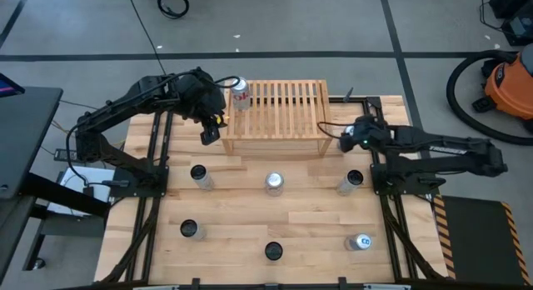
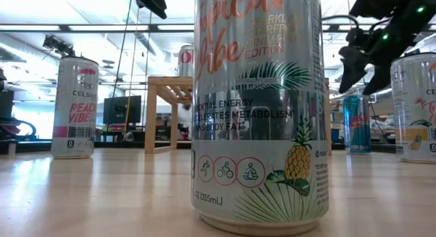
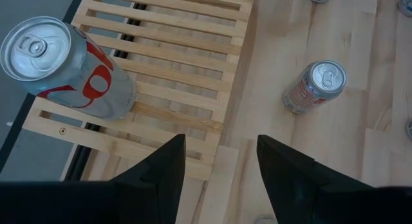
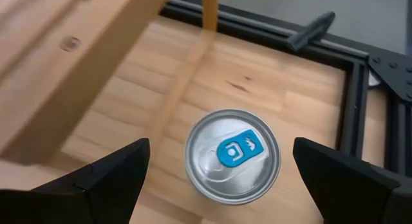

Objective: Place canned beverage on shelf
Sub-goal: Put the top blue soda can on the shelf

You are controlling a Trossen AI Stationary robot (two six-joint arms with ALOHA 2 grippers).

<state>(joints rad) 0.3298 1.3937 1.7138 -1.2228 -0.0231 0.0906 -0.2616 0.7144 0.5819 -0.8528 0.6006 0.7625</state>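
On the far left corner of the shelf (image 1: 279, 115) one red-and-silver can (image 1: 241, 94) already stands, close to the slatted edge. The left gripper (image 1: 209, 133) hangs just off that corner; its fingers show a gap in the wrist view and hold nothing. By the shelf's right end, the right gripper (image 4: 219, 179) hovers wide open over a blue-tabbed can (image 4: 233, 155), gripping nothing yet. I'd worry most about that descent: come down off-centre and a finger could tip the can, or the lift could knock it against the shelf's side plank (image 4: 71, 69).
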